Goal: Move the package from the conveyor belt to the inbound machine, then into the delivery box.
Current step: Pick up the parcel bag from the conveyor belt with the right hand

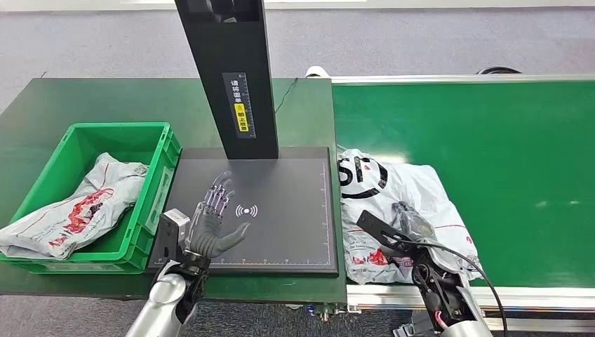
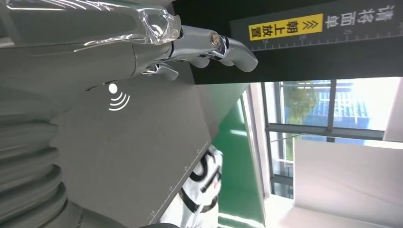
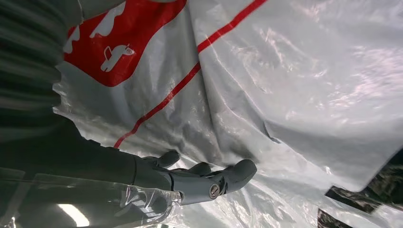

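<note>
Package (image 1: pixel 403 203) lying flat on the green conveyor belt (image 1: pixel 491 140), at its near left corner, just beside the dark scanning plate of the inbound machine (image 1: pixel 281 232), one edge touching or slightly over the plate border. Long axis of the bag running roughly from the machine side toward the near right. Right hand (image 1: pixel 414 223) directly on top of the package, lying along the crinkled plastic as seen in the right wrist view (image 3: pixel 199 178), fingers stretched and a little curled, not yet closed around any fold; whether a real pinch is there, cannot tell for sure, since the fingertips are partly hidden. Left hand (image 1: pixel 210 217) hovering over the plate near the wireless mark, fingers apart, holding nothing. Right hand clearly the nearer one; the coming move probably a grasp and a short carry leftward onto the plate. Green delivery box (image 1: pixel 151 203) on the tabletop to the left of the plate, already with another bag (image 1: pixel 77 207) inside.
</note>
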`<state>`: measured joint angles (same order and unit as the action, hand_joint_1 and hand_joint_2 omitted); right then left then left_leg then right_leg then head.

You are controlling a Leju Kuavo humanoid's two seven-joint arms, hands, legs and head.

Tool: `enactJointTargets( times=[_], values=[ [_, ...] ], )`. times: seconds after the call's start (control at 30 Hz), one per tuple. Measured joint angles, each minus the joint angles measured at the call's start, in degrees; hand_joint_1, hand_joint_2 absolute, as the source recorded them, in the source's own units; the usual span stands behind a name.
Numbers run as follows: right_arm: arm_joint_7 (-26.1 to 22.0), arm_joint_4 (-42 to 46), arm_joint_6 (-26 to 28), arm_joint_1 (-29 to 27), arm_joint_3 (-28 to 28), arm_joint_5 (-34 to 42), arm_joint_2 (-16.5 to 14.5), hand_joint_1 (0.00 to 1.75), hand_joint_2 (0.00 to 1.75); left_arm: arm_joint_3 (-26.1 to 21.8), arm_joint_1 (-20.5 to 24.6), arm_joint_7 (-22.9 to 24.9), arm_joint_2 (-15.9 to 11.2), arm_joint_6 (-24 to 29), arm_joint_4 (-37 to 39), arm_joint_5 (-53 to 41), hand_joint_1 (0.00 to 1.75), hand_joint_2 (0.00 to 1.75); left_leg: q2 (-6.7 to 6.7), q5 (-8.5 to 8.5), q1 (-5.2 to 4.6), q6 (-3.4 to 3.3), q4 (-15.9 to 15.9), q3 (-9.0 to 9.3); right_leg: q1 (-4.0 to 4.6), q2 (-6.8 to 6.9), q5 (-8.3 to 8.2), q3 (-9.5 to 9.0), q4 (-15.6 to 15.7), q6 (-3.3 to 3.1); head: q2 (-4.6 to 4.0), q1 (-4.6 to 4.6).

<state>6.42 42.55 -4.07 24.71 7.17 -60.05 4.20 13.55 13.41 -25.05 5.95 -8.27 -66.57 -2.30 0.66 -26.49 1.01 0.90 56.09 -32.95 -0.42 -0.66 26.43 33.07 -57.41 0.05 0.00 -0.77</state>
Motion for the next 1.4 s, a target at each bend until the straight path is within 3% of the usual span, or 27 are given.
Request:
enactJointTargets(
  times=[0.07,0.2,0.23,1.17,1.23,1.4],
  values=[
    [1.05,-1.64,-0.01,1.04,-0.23,-0.57,0.12,0.00,1.75,0.00,0.02,0.33,0.13,0.20,0.03,0.02,0.00,1.75,0.00,0.00,0.00,0.00,0.00,0.00,0.00,0.00,0.00,-0.01,0.00,0.00,0.00,0.00],
    [0.58,-3.57,-1.06,2.08,-0.43,-0.56,0.13,1.68,1.75,0.00,0.02,0.50,0.19,0.34,0.04,0.02,0.00,1.75,0.00,0.00,-0.02,0.00,0.01,0.00,-0.02,0.01,0.00,-0.04,0.00,0.01,0.00,0.01],
    [0.24,-3.87,-1.41,2.22,-0.47,-0.46,0.11,1.75,1.75,0.00,0.02,0.51,0.19,0.36,0.04,0.02,0.00,1.75,0.00,0.00,-0.02,-0.01,0.01,0.01,-0.02,0.01,0.00,-0.05,0.00,0.01,0.00,0.01],
    [-4.06,-4.76,-1.08,2.87,-0.55,0.80,0.09,1.75,1.75,0.00,-0.41,1.03,0.12,0.22,-0.02,0.32,0.00,1.75,0.01,0.00,-0.02,-0.01,0.01,0.07,-0.02,0.02,0.00,-0.12,0.00,0.01,0.00,0.00],
    [-5.44,-4.50,1.59,2.56,-0.53,1.41,0.05,1.75,1.75,-0.01,-0.77,0.99,0.05,0.22,-0.30,0.42,0.00,1.75,0.01,0.00,-0.02,-0.01,0.00,0.05,-0.02,0.02,0.00,-0.13,0.00,0.01,0.00,0.00],
    [-12.07,1.77,16.26,0.45,-2.79,9.14,-1.23,1.75,1.75,-0.45,-3.44,0.62,-0.33,0.50,-3.03,0.66,0.00,1.75,0.00,0.00,-0.02,-0.01,0.00,-0.03,-0.02,-0.01,0.00,0.00,0.00,0.01,0.00,0.01]
  ],
)
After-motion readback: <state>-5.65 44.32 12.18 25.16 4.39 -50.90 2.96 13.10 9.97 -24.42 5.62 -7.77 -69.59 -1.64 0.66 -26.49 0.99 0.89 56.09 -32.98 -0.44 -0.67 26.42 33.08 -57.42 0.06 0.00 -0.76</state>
